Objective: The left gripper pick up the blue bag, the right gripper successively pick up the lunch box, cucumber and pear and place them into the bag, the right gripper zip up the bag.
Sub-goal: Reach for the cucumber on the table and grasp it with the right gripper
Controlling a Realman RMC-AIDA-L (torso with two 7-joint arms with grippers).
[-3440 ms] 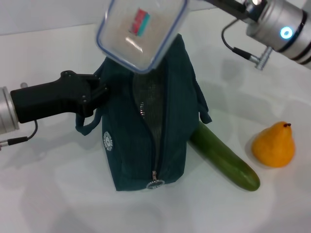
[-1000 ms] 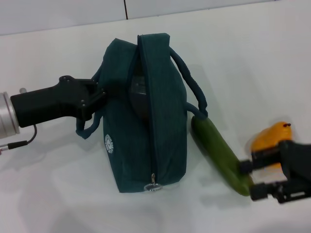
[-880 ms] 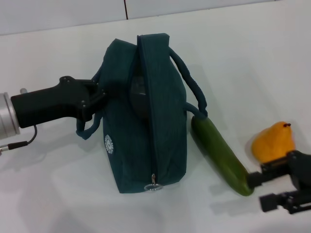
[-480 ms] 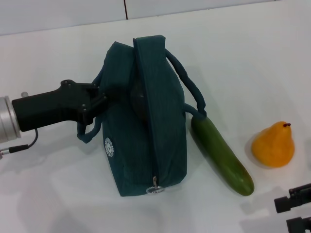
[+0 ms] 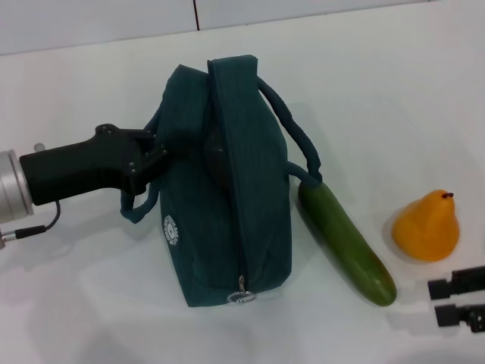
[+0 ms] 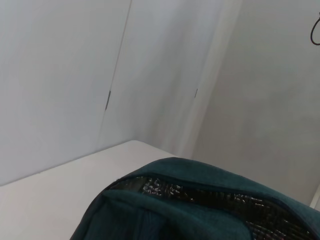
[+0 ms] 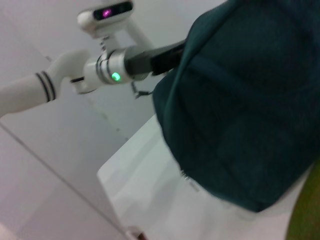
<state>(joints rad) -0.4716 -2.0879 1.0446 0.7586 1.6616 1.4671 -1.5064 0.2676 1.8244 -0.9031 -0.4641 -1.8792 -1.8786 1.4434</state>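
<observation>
Left tool (image 5: 155, 150): clamped on the blue bag's (image 5: 235, 189) left side, holding it upright on the desk (image 5: 379, 91).
Right tool (image 5: 458, 302): near-right edge, fingers apart, empty.
Cucumber (image 5: 347, 243): just right of bag.
Pear (image 5: 427, 227): right of cucumber, beside the right tool.

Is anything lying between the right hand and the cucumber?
Nothing visible. The right hand sits at the table's near right edge, with bare table between it and the cucumber. The pear stands off to the side, beyond the hand.

Bag (image 5: 227, 205) dark teal, round white logo, shiny black lining; cucumber (image 5: 347, 243) dark green; pear (image 5: 427, 227) orange-yellow, dark stem; left gripper (image 5: 155, 152) black, silver cuff; table (image 5: 91, 303) white.
</observation>
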